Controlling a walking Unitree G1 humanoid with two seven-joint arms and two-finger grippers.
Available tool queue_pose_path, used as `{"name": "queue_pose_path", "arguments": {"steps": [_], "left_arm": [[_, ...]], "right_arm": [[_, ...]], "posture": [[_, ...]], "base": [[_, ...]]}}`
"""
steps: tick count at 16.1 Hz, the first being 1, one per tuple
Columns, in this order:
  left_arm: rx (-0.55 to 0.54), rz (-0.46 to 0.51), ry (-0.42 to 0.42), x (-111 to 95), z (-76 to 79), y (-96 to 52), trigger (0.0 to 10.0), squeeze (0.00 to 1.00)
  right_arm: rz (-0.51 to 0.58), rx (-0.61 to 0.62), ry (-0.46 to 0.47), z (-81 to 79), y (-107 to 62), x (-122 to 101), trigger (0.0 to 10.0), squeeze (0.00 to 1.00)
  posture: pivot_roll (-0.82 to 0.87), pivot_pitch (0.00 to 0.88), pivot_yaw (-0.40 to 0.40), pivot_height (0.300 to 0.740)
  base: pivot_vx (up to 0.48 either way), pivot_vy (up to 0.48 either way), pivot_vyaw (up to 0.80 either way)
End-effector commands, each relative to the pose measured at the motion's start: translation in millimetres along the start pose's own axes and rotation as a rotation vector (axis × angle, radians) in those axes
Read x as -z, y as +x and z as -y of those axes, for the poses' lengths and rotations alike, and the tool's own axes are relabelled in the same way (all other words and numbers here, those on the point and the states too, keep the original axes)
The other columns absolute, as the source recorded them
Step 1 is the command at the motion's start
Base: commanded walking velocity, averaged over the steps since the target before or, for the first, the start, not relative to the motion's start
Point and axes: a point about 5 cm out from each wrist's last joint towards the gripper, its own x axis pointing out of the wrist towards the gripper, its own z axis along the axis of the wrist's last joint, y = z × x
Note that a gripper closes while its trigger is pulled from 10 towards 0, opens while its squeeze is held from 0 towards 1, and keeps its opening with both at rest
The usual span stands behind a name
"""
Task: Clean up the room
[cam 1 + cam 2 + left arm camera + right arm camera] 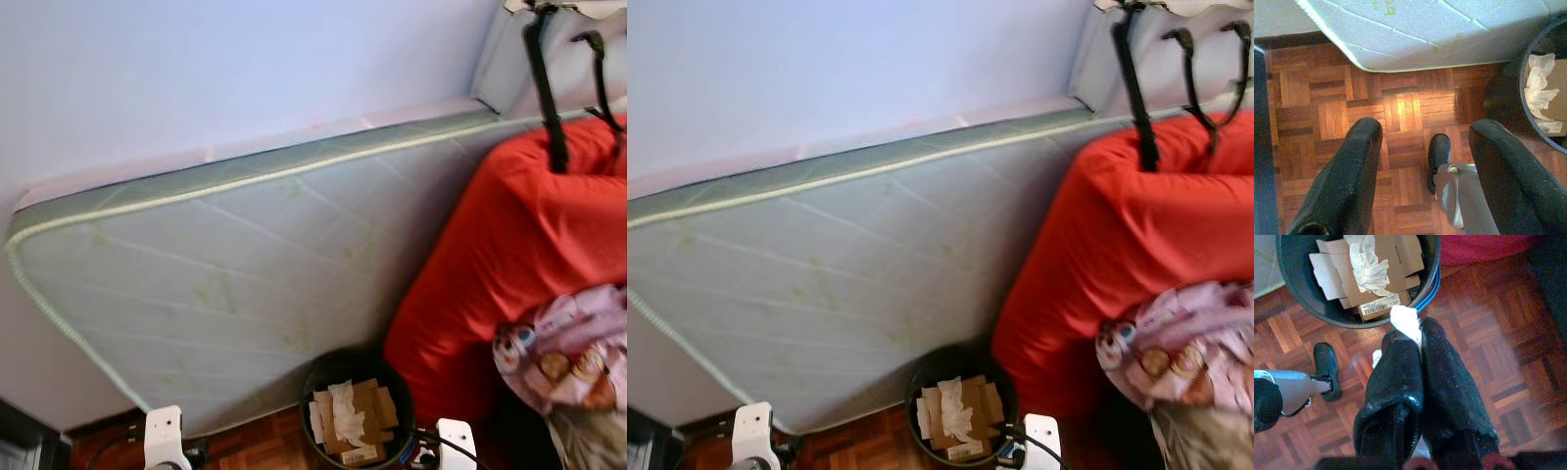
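Observation:
A black round bin [357, 409] stands on the parquet floor at the foot of a leaning mattress, with flattened cardboard [1374, 281] and crumpled white tissue [1367, 262] inside. In the right wrist view my right gripper [1409, 328] is shut on a small white tissue piece [1405, 320], held just outside the bin's rim [1352, 323]. In the left wrist view my left gripper [1422, 134] hangs open over the bare floor with nothing between its fingers; the bin's rim [1528, 63] lies off to one side.
A grey-green mattress [235, 284] leans against the white wall. A big red cushion [509, 245] stands right of the bin, with black straps [544, 88] over it and a patterned pink cloth [573, 348] at its lower right. My feet [1439, 156] stand on the parquet.

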Motion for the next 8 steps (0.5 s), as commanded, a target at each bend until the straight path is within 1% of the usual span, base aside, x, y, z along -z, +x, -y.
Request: {"name": "queue_pose_path", "arguments": {"steps": [1, 2, 8], "left_arm": [[-0.01, -0.016, 0.0, 5.9, -3.3, -1.5, 10.0, 0.0], [-0.008, -0.016, -0.006, 6.6, -1.6, -1.4, 10.0, 0.0], [-0.007, -0.018, -0.012, 8.1, 0.1, -1.6, 10.0, 0.0]], "right_arm": [[0.004, -0.008, -0.009, -2.6, 0.6, -2.2, 10.0, 0.0], [0.001, -0.007, -0.01, -1.2, 0.5, -2.0, 10.0, 0.0], [0.003, -0.013, -0.028, 0.2, 0.3, -2.2, 10.0, 0.0]], "posture": [[0.06, 0.0, -0.003, 0.74], [0.07, 0.0, -0.014, 0.74], [0.07, 0.0, -0.017, 0.74]], "base": [[0.0, 0.0, 0.8], [0.0, 0.0, 0.0], [0.0, 0.0, 0.0]]}}
